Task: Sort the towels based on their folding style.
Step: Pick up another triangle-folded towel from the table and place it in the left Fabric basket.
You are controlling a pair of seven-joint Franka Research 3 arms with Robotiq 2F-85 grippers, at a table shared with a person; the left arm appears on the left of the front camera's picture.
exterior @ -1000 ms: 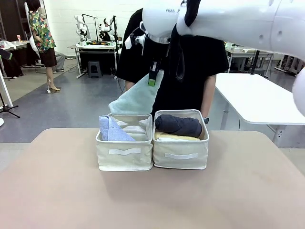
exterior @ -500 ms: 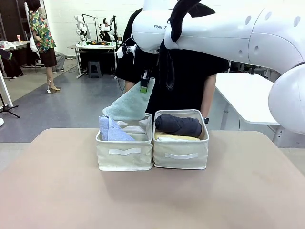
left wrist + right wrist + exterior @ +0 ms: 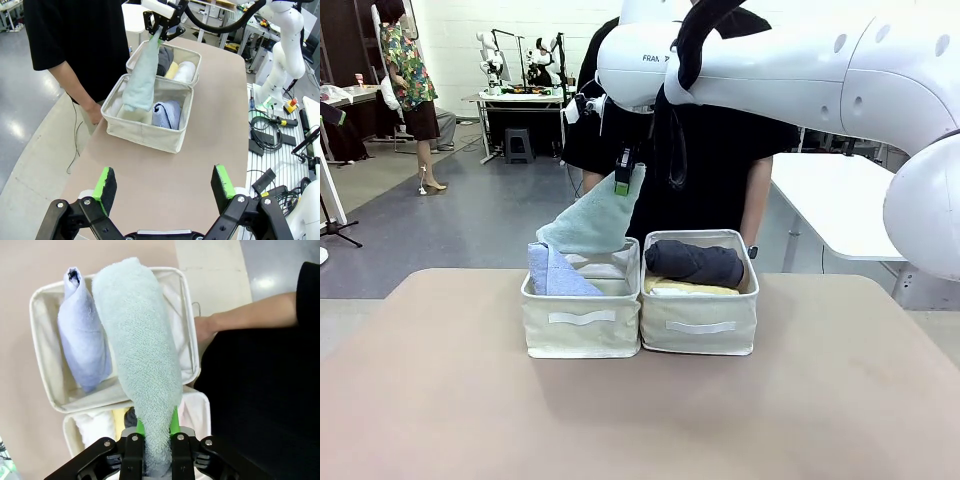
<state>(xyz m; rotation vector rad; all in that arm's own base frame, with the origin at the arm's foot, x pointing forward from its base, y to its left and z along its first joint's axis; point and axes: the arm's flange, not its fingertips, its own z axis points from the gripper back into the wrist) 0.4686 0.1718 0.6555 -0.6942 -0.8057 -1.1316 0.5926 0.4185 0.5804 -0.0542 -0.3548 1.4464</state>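
My right gripper (image 3: pixel 623 178) is shut on the narrow tip of a pale teal cone-folded towel (image 3: pixel 592 222). The towel hangs tilted, its wide end over the back of the left cream basket (image 3: pixel 582 335). A lavender-blue cone towel (image 3: pixel 552 272) lies in that basket's left half. The right basket (image 3: pixel 700 330) holds a dark grey roll (image 3: pixel 695 262) on a yellow roll (image 3: pixel 685 288). The left wrist view shows a white roll (image 3: pixel 185 71) there too. My left gripper (image 3: pixel 165 182) hangs open and apart over the table, holding nothing.
A person in black stands right behind the baskets, one hand (image 3: pixel 202 330) close to the left basket's far wall. The tan table (image 3: pixel 640 420) lies bare in front of the baskets. Another white table (image 3: pixel 860 210) stands at the back right.
My right gripper has carried the teal towel down and to the left, over the left basket; in the last half second it has hardly moved. The left gripper stays open.
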